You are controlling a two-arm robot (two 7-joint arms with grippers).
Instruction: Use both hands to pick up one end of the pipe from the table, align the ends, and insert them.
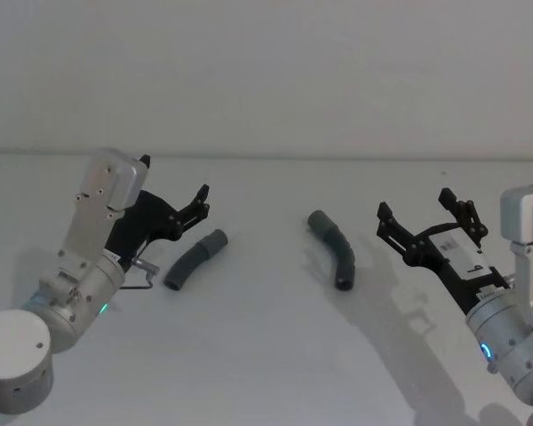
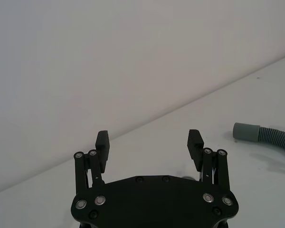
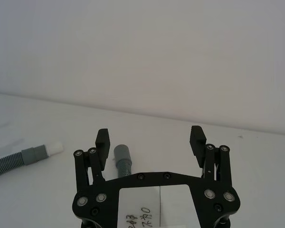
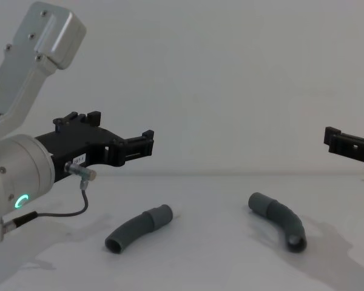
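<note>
Pipe pcs lie apart on table (image 1: 266,355). Right pc (image 1: 333,248) sits well right of left pc (image 1: 195,257). L gripper (image 2: 148,139) hovers just left of left pc, jaws wide, empty. R gripper (image 3: 149,137) is far right of left pc, also wide and empty, cut off at chest view's edge. Left pc's white tip (image 3: 56,147) shows; right pc mostly hidden behind R gripper's palm in its wrist view.

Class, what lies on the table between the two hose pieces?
Nothing; in the head view, bare table separates the left piece and the right piece.
</note>
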